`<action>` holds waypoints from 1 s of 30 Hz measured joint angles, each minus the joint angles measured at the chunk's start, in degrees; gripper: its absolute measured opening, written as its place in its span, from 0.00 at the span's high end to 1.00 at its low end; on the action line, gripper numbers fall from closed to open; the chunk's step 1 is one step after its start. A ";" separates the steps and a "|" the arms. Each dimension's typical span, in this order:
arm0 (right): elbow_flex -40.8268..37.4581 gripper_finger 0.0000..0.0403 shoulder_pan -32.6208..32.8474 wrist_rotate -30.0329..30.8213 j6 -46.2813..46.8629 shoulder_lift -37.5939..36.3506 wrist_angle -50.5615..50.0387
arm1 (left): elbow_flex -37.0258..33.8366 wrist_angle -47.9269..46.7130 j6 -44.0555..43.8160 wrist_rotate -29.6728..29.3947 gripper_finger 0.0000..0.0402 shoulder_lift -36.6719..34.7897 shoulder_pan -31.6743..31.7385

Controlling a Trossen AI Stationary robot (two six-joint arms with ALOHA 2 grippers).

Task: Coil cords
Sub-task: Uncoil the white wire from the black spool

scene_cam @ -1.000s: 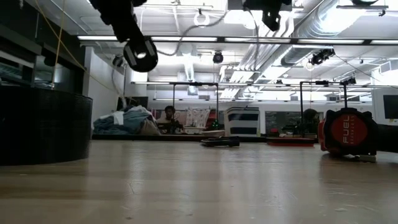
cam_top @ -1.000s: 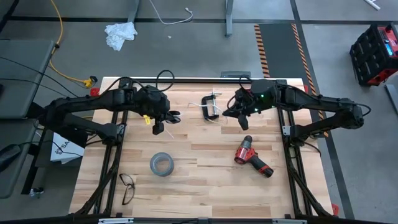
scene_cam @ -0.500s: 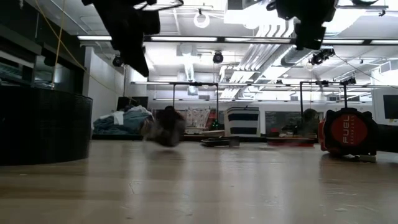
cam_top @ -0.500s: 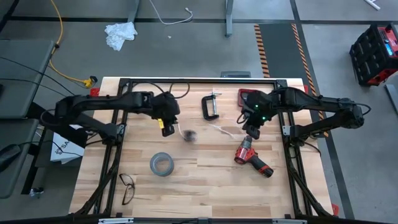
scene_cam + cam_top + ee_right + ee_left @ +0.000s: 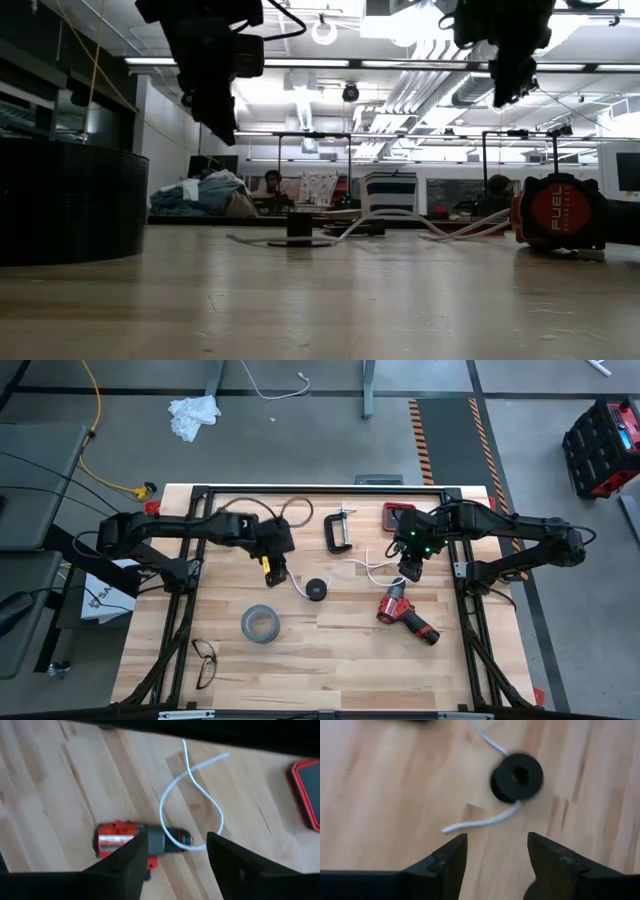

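Observation:
The cord lies loose on the wooden table, and neither gripper touches it. Its small black round disc [image 5: 316,590] rests flat, and the left wrist view shows the disc [image 5: 516,777] just ahead of my left fingers. The thin white cable [image 5: 161,814] runs off in a slack loop, with a bend lying across the front end of the red drill [image 5: 135,840]. My left gripper [image 5: 272,567] hangs open above the table, left of the disc. My right gripper [image 5: 410,568] hangs open above the loop and the drill [image 5: 405,612].
A grey tape roll [image 5: 258,624] and a pair of glasses [image 5: 203,662] lie toward the near left. A black C-clamp [image 5: 340,532] and a red-rimmed flat object [image 5: 398,515] sit at the far side. Bare wood lies along the near edge.
Both grippers have let go of the cord, which they held up between them. The disc has dropped from my left gripper to the table, and the cable now lies slack. My right gripper has shifted slightly toward the near right, over the drill.

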 joint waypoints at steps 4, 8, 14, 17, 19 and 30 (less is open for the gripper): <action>-3.00 0.49 1.47 -0.09 -1.84 0.00 -1.73 | -3.88 2.96 5.56 -2.64 0.47 1.51 -3.70; -7.54 0.49 3.34 -0.71 -1.84 0.00 1.23 | -5.62 4.91 17.41 -10.44 0.46 4.23 -6.25; -13.18 0.49 4.35 -3.02 3.17 0.04 10.91 | -5.54 8.70 32.53 -9.99 0.46 11.12 -4.26; -13.70 0.49 4.35 -4.00 5.20 0.04 12.69 | -5.18 8.31 39.45 -9.44 0.46 14.84 -2.98; -13.68 0.49 4.35 -3.98 6.31 0.04 14.25 | -4.50 8.87 41.15 -9.43 0.46 16.75 -2.15; -13.55 0.49 4.33 -3.72 8.50 0.00 17.70 | -3.63 9.25 50.84 -4.24 0.50 21.43 1.18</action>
